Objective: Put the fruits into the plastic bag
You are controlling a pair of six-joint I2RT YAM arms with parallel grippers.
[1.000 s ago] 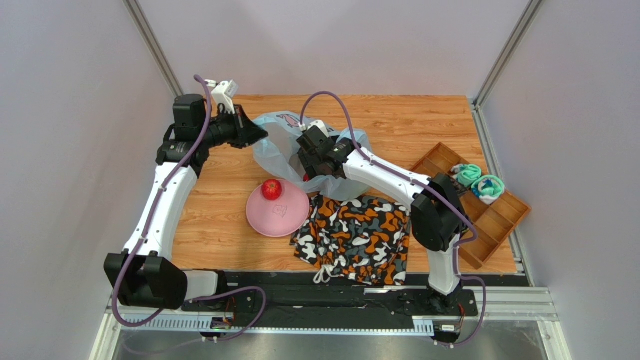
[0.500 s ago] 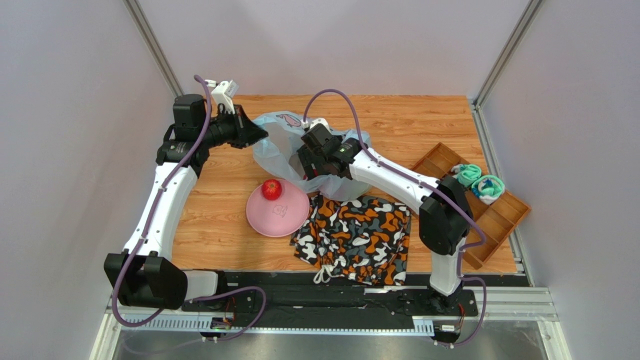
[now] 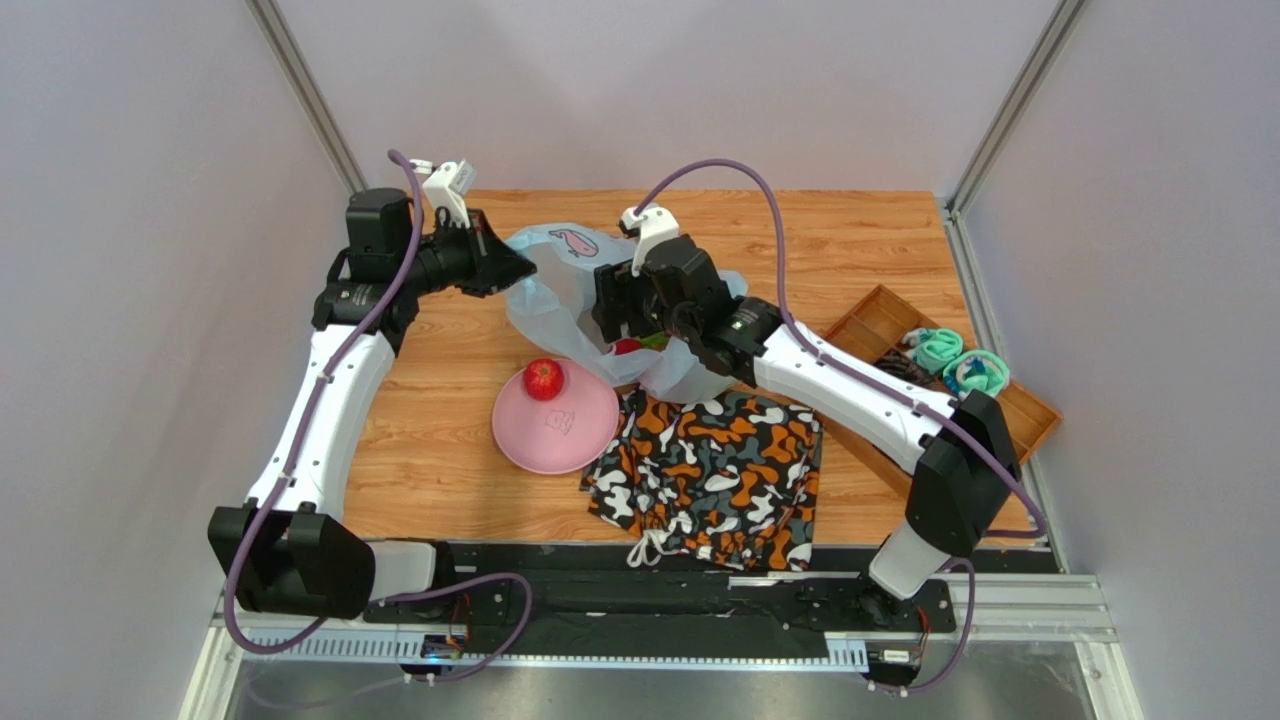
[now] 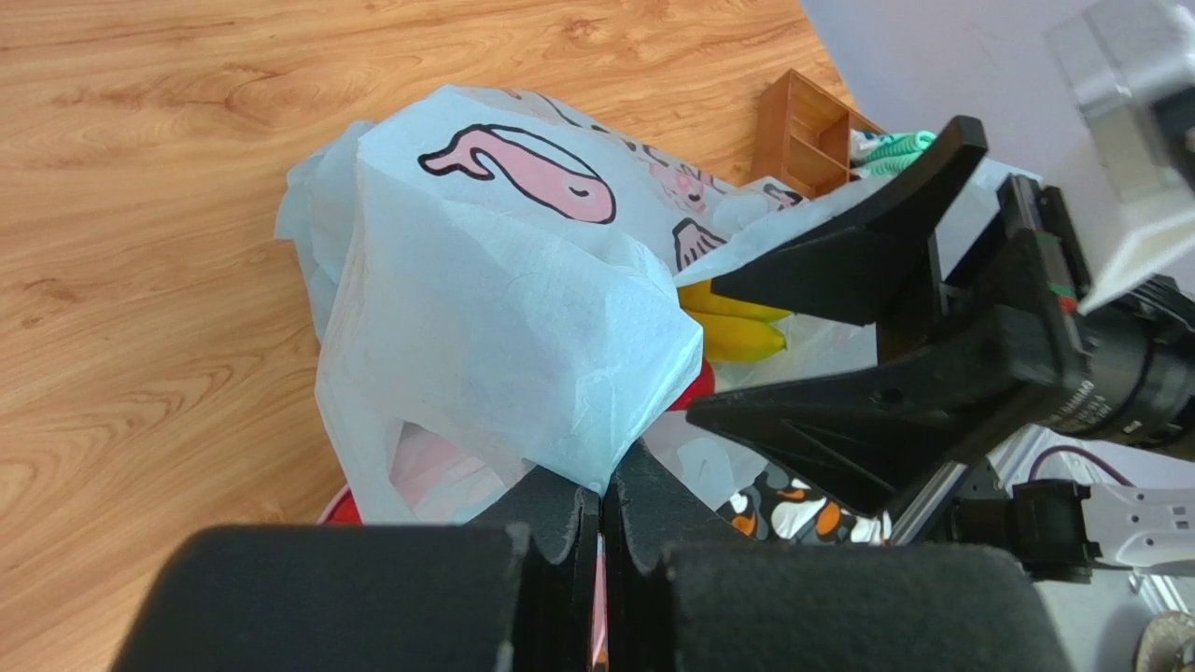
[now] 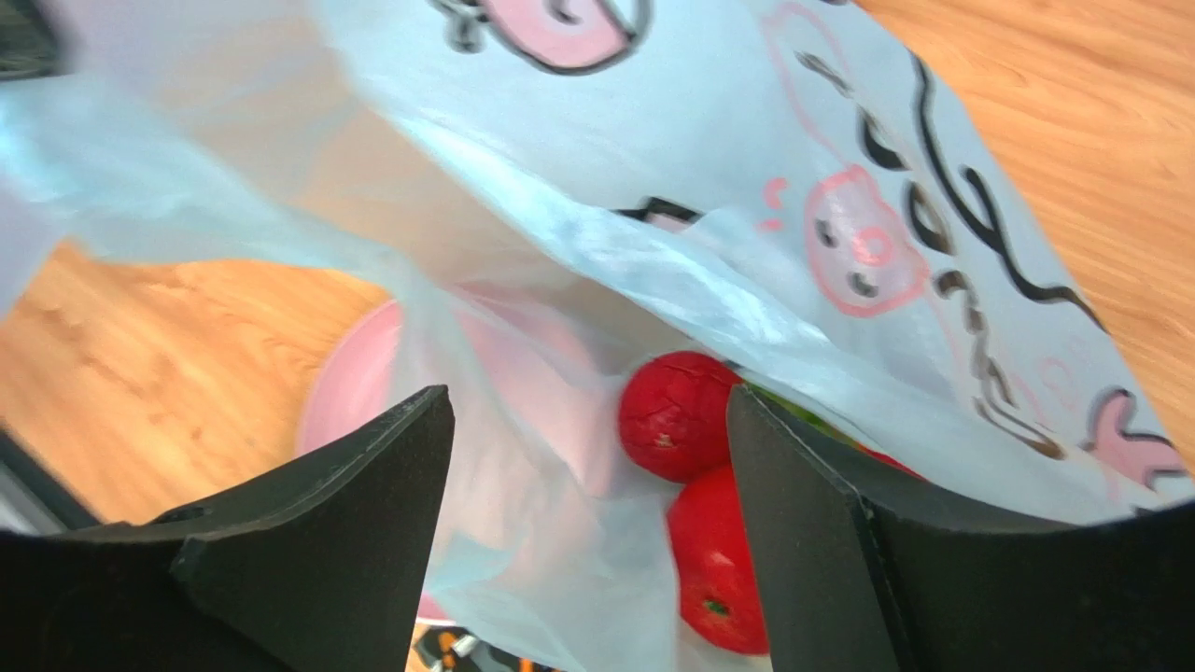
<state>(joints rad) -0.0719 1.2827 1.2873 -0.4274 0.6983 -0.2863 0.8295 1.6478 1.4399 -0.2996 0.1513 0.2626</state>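
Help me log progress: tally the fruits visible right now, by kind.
Red round fruits: 3, one on the pink plate, two in the plastic bag.
Bananas: 2, in the bag.
Green fruit: 1, in the bag.
Total: 6 visible.

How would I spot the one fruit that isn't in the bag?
On the wooden table, find the round pink plate left of the camouflage-patterned cloth. The red round fruit sits on its far edge, the only fruit in the open; the others lie inside the light-blue plastic bag behind it.
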